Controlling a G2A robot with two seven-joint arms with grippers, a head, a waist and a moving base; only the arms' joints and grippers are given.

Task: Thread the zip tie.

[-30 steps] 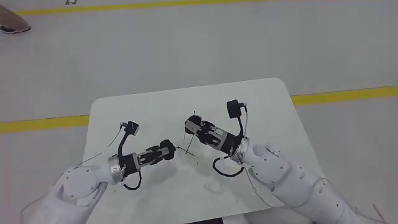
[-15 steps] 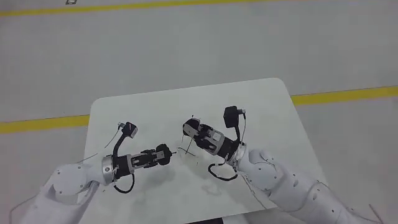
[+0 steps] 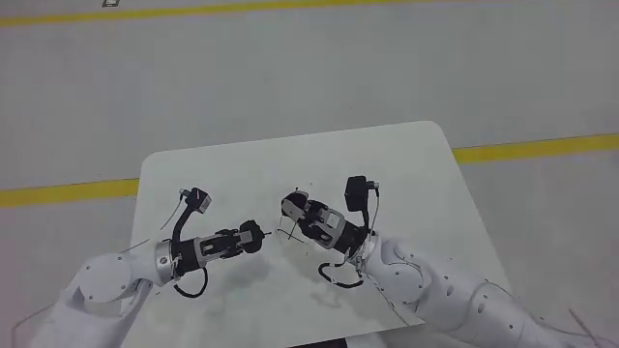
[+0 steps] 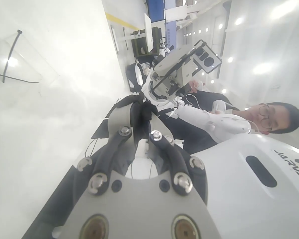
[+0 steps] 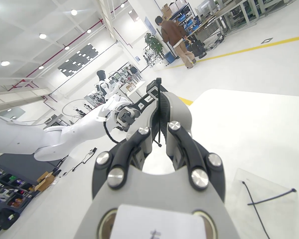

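A short black zip tie (image 5: 159,110) stands upright between the fingers of my right gripper (image 5: 159,93), which is shut on it, with its head at the top and its tail end hanging free near the palm. In the top view this right gripper (image 3: 293,203) hovers over the middle of the white table (image 3: 406,155). My left gripper (image 3: 253,235) faces it from a short distance away. The left gripper (image 4: 138,100) has its black pads pressed together, and a thin black zip tie is held between them.
Two more black zip ties (image 5: 264,200) lie crossed on a clear sheet (image 5: 269,182) on the table, just below and between the grippers (image 3: 288,232). The same crossed zip ties (image 4: 10,60) lie in the left wrist view. The table's edges pass under both arms.
Both grippers have drifted slightly left and toward the table's near edge, keeping about the same gap. The right gripper still holds its zip tie.
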